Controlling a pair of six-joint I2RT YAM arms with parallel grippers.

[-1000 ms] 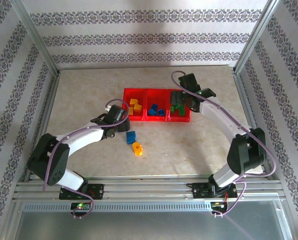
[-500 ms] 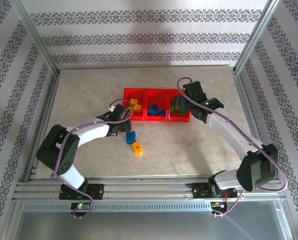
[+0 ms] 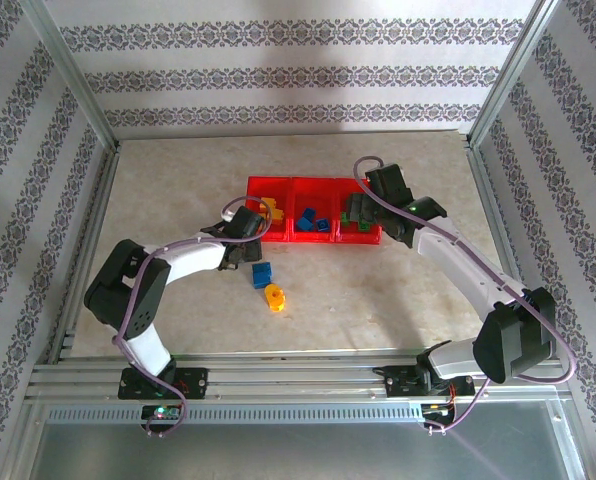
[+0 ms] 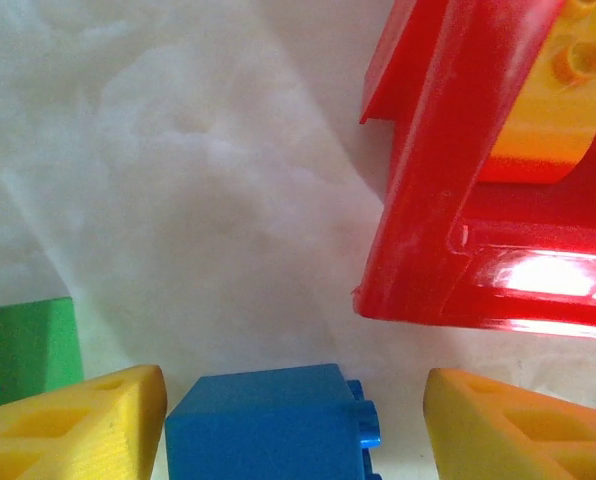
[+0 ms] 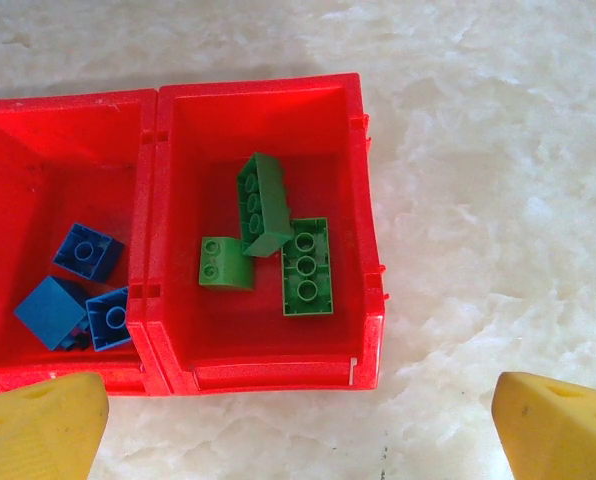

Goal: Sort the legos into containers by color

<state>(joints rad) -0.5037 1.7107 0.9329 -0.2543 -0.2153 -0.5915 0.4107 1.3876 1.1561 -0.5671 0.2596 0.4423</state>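
Glossy red tray (image 5: 268, 378); three studded green legos (image 5: 306, 266) in one compartment.

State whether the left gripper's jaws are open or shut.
Open: jaws stand wide apart, a small blue plastic brick between them.

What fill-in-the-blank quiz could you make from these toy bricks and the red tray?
In the bright red plastic tray, the end compartment nearest the right gripper holds ___ green plastic bricks.
The small plastic bricks in the middle compartment are all ___.
The blue plastic brick between the left gripper's open yellow fingers lies on the ___, outside the tray.
Missing words: three; blue; table.
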